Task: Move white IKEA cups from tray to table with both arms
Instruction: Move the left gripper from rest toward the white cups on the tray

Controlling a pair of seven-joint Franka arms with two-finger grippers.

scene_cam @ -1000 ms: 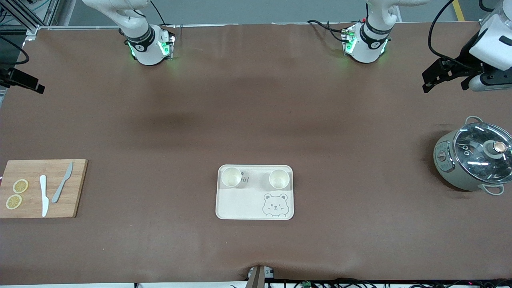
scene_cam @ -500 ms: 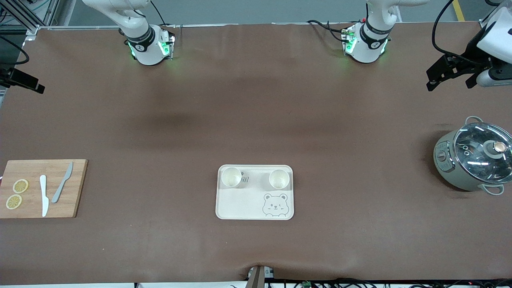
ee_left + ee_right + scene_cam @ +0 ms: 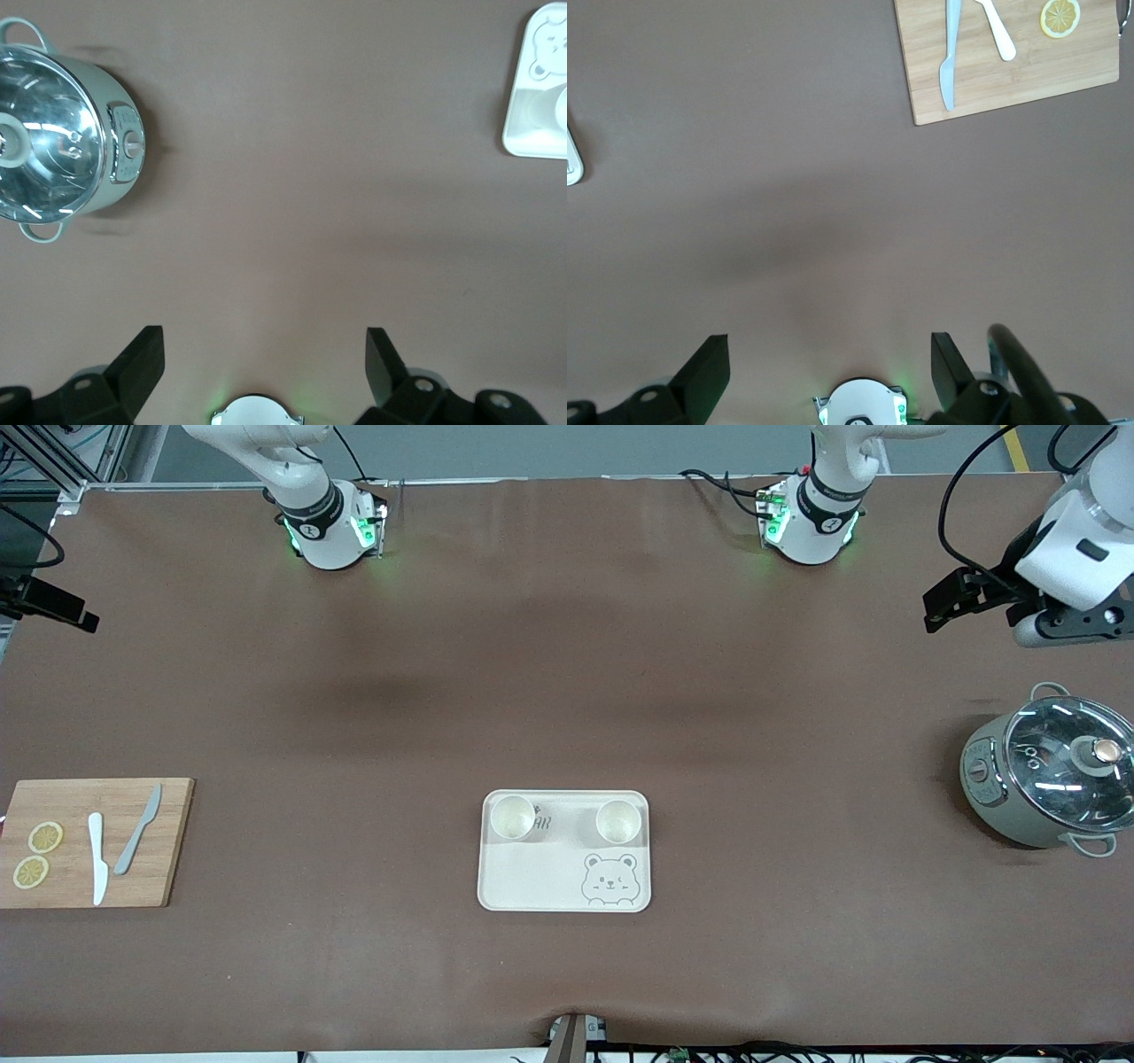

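Two white IKEA cups (image 3: 512, 817) (image 3: 617, 821) stand upright on the cream bear-printed tray (image 3: 532, 879), along its edge farther from the front camera. My left gripper (image 3: 974, 602) hangs open and empty high over the left arm's end of the table, above the bare cloth near the pot; its fingers stand wide apart in the left wrist view (image 3: 264, 350). My right gripper (image 3: 830, 354) is open and empty in the right wrist view, high over the right arm's end of the table. Both are far from the cups.
A grey-green pot (image 3: 1050, 771) with a glass lid stands at the left arm's end. A wooden cutting board (image 3: 168, 841) with two knives (image 3: 97, 857) and lemon slices (image 3: 45, 837) lies at the right arm's end. A brown cloth covers the table.
My left hand has swung slightly in the air over its end of the table and turned a little. The cups, the tray and the right arm have not moved.
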